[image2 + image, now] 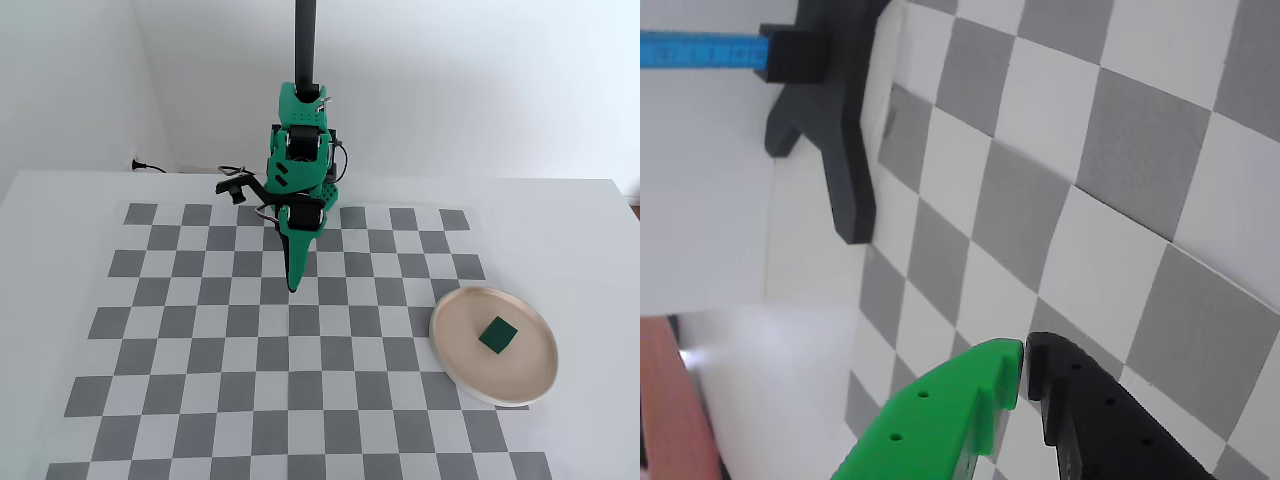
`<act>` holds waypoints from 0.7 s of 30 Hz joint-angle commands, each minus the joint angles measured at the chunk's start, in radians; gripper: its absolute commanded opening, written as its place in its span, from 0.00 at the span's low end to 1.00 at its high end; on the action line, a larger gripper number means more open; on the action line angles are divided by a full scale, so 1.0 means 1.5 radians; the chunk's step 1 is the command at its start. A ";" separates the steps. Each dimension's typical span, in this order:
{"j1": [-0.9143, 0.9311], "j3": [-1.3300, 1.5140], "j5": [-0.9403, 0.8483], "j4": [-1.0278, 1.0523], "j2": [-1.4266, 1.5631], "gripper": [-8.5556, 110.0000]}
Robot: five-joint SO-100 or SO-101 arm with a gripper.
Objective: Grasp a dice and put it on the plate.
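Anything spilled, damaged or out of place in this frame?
Nothing stands out. The small dark green cube lies flat inside the round beige plate, the checkered mat looks flat, and the green-and-black gripper hangs apart from both, fingers together, holding nothing.

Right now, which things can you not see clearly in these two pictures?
- Dice faces: too small in the fixed view to show pips.
- Dice and plate: outside the wrist view.
- Gripper: cut off by the wrist view's bottom edge.
- Black bracket, top left in the wrist view: cut off above.
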 commanded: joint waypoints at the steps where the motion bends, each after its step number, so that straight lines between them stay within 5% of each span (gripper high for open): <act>1: 0.001 -0.013 0.048 0.026 0.006 0.04; 21: 0.004 -0.029 0.161 0.186 0.007 0.04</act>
